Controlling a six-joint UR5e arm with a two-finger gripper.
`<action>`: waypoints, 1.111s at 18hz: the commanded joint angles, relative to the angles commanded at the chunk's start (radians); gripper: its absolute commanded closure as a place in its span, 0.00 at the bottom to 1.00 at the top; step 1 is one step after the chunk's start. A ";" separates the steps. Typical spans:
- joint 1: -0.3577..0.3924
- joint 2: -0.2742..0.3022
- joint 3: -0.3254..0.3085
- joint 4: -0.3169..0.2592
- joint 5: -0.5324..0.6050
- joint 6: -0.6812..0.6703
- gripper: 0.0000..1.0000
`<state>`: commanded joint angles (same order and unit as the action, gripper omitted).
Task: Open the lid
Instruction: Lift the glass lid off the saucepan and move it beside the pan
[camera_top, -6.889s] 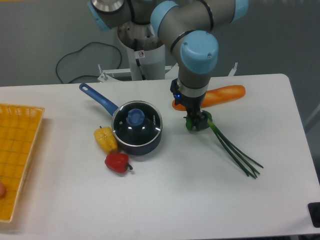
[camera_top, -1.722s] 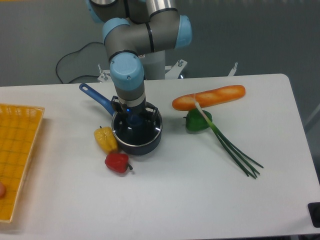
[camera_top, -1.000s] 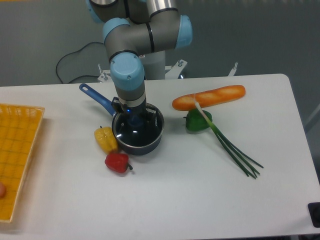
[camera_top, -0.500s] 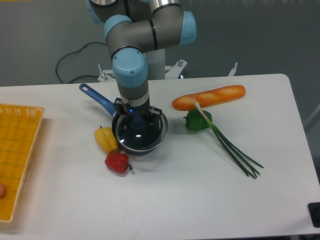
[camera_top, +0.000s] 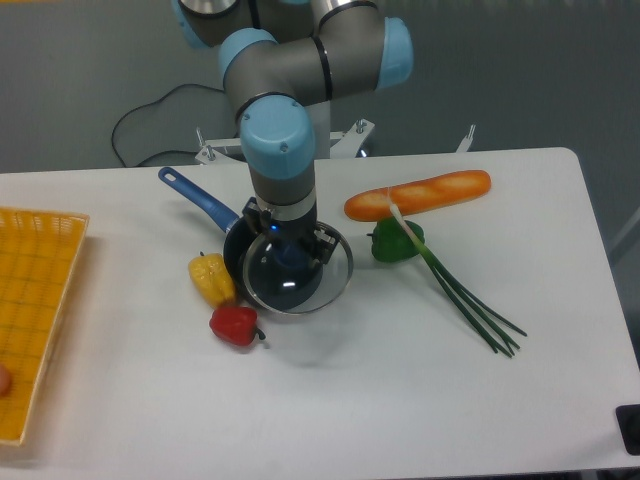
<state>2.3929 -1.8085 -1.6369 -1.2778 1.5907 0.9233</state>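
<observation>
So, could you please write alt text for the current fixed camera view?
The gripper holds the glass lid raised and shifted right of the dark blue saucepan on a white table. Peppers, a baguette and green onions lie around it.

Robotics lab: UR5e arm (camera_top: 300, 70) pedestal-mounted at 12 o'clock, white table (camera_top: 400, 400), loose cable (camera_top: 150, 110), grey wall.

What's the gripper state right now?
Gripper: shut on the lid, holding it by its knob, lifted and shifted right of the saucepan.
</observation>
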 joint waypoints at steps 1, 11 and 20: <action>0.008 -0.008 0.011 0.000 0.000 0.014 0.48; 0.032 -0.071 0.065 0.003 0.041 0.158 0.48; 0.055 -0.069 0.062 -0.002 0.046 0.161 0.48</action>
<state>2.4482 -1.8776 -1.5754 -1.2793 1.6367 1.0845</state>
